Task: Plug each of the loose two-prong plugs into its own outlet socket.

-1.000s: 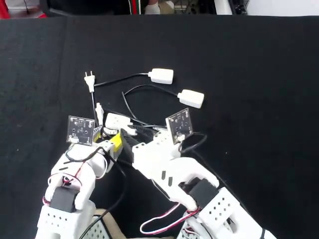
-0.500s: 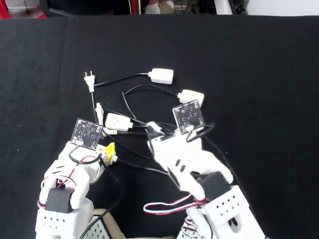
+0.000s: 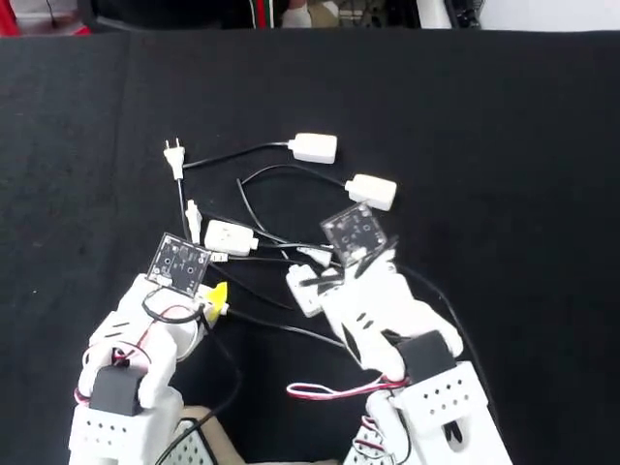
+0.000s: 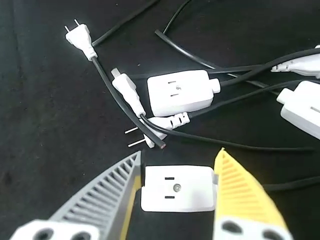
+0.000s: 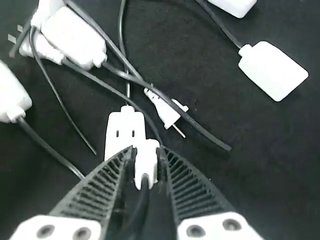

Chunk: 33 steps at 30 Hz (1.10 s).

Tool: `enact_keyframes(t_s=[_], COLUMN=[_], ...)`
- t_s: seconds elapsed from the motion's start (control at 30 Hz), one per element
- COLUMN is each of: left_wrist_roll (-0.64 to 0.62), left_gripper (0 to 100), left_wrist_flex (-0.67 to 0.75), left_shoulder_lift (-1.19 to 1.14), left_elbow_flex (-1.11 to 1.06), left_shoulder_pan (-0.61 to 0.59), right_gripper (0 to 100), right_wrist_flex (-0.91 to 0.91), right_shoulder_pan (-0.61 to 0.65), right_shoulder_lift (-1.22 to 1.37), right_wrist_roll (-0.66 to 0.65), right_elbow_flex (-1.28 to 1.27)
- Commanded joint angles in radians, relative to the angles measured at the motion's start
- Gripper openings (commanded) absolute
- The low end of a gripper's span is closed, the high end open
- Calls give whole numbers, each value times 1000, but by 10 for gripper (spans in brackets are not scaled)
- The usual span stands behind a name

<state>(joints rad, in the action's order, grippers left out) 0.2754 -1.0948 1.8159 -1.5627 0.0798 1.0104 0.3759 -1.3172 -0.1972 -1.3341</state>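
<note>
My left gripper (image 4: 177, 172) has a grey and a yellow finger open over a white outlet socket (image 4: 177, 189), slots facing up. Just beyond it lie a loose two-prong plug (image 4: 150, 136), another socket (image 4: 182, 91) and two more plugs (image 4: 80, 37) (image 4: 125, 85). My right gripper (image 5: 146, 155) is shut on a white plug (image 5: 146, 161), which rests against a white socket (image 5: 122, 131); its prongs are hidden. A loose plug (image 5: 165, 111) lies just ahead. In the high view the left gripper (image 3: 211, 298) and right gripper (image 3: 308, 286) sit apart near the table's front.
Black cords (image 3: 262, 174) loop across the black table (image 3: 504, 145). Two more white sockets (image 3: 314, 147) (image 3: 372, 191) lie farther back, a socket (image 3: 230, 237) between the arms, and a plug (image 3: 174, 155) at the back left. Right of the arms the table is bare.
The two grippers were close together a second ago. The right one has swung away to the right, then dipped down; the left one has drawn back slightly.
</note>
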Motion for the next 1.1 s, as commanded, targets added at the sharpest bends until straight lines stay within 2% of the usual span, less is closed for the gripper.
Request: enact_keyframes(t_s=[0.0,0.17,0.3,0.5,0.63,0.73,0.9,0.97,1.07], left_wrist_roll=[8,9,38,40,43,78,104,101,100], left_gripper=[234,235,235,234,234,234,234,234,234], left_wrist_flex=[-3,-3,-3,-8,-61,-104,-155,-152,-149], left_shoulder_lift=[6,6,6,6,6,6,6,6,6], left_elbow_flex=[25,33,28,31,35,33,22,22,33], left_shoulder_pan=[13,-58,-61,-68,-68,-119,-194,-177,-91], right_gripper=[12,11,11,11,11,11,11,11,11], right_wrist_flex=[3,-2,-3,-3,3,3,2,12,51], right_shoulder_pan=[-5,109,112,115,115,118,112,89,-31], right_shoulder_lift=[-1,87,243,504,639,700,707,700,651], right_wrist_roll=[-115,-189,-290,-376,-474,-537,-540,-496,-468], right_elbow_flex=[16,12,73,257,358,390,390,404,438])
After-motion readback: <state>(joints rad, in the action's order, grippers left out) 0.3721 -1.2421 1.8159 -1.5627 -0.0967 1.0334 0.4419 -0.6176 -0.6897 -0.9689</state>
